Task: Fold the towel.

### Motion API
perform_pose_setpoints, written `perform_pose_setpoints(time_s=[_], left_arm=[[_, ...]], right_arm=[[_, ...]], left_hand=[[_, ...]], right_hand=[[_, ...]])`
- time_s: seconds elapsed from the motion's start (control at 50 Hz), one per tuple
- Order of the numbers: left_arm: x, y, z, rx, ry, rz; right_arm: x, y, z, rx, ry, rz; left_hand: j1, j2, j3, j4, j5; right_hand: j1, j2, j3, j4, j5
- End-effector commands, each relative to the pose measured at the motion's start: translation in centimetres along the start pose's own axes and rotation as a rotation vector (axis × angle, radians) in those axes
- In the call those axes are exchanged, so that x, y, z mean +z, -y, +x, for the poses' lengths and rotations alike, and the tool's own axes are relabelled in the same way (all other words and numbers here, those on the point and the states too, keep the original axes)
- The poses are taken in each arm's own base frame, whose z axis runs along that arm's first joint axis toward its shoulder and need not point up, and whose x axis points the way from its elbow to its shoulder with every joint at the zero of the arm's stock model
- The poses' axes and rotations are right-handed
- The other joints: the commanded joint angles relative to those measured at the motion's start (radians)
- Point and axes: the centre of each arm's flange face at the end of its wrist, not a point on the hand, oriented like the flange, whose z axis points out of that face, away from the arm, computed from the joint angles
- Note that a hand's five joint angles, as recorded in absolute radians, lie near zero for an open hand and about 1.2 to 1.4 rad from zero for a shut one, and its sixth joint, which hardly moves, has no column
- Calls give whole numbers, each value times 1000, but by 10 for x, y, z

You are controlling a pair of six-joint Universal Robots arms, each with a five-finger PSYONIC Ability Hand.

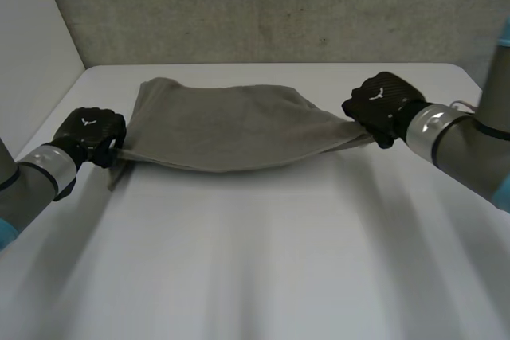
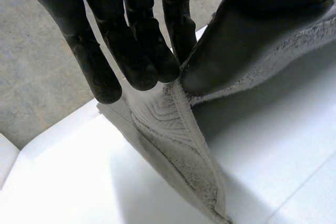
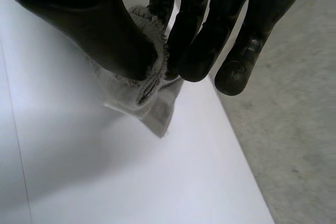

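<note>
A grey towel point(image 1: 231, 127) hangs stretched between my two hands above the white table point(image 1: 263, 260), its far part resting on the tabletop. My left hand point(image 1: 89, 134) pinches the towel's left corner; in the left wrist view the fingers point(image 2: 131, 51) press the cloth point(image 2: 178, 129) against the thumb point(image 2: 231, 40). My right hand point(image 1: 381, 106) grips the right corner. In the right wrist view the thumb point(image 3: 100, 30) and fingers point(image 3: 205, 45) clamp a bunched bit of towel point(image 3: 144, 90).
A concrete wall point(image 1: 279, 5) stands behind the table's far edge. A white panel point(image 1: 32, 45) rises at the far left. In the right wrist view, the grey wall point(image 3: 294, 145) lies past the table's edge beside my right hand.
</note>
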Motion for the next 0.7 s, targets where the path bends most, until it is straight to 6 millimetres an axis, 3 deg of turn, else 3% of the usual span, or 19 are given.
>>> perform_pose_setpoints(time_s=[0.02,0.04,0.06,0.1,0.3,0.44,0.48,0.52,0.7], left_arm=[[-4,-12,-1,-3,22,-5],[-3,-16,1,-1,22,-6],[-3,-16,1,-1,22,-6],[0,-29,6,-6,17,-21],[5,-45,9,-20,27,-52],[4,-47,12,-31,27,-61],[3,-47,16,-34,17,-63],[3,-47,19,-34,9,-63],[1,-49,32,-23,-27,-69]], right_arm=[[-22,-10,1,129,-31,-33],[-24,-19,1,161,-38,-57],[-24,-19,1,161,-38,-57],[-26,-33,0,193,-51,-86],[-20,-68,-2,230,-123,-116],[-15,-82,-14,311,-132,-111],[-14,-85,-17,350,-125,-115],[-14,-86,-20,364,-117,-120],[-10,-95,-31,382,-100,-138]], left_hand=[[-177,-238,-234,-250,-201],[-359,-420,-416,-432,-383],[-361,-422,-418,-434,-384],[-630,-691,-687,-703,-654],[-742,-803,-799,-815,-766],[-663,-724,-720,-736,-687],[-543,-604,-600,-616,-567],[-546,-607,-602,-619,-569],[-716,-776,-772,-789,-739]], right_hand=[[60,70,47,49,56],[60,70,47,49,56],[60,70,47,49,56],[60,70,47,49,56],[60,70,47,49,56],[60,70,47,49,56],[-219,-209,-232,-230,-223],[-331,-321,-344,-342,-335],[-567,-557,-580,-578,-571]])
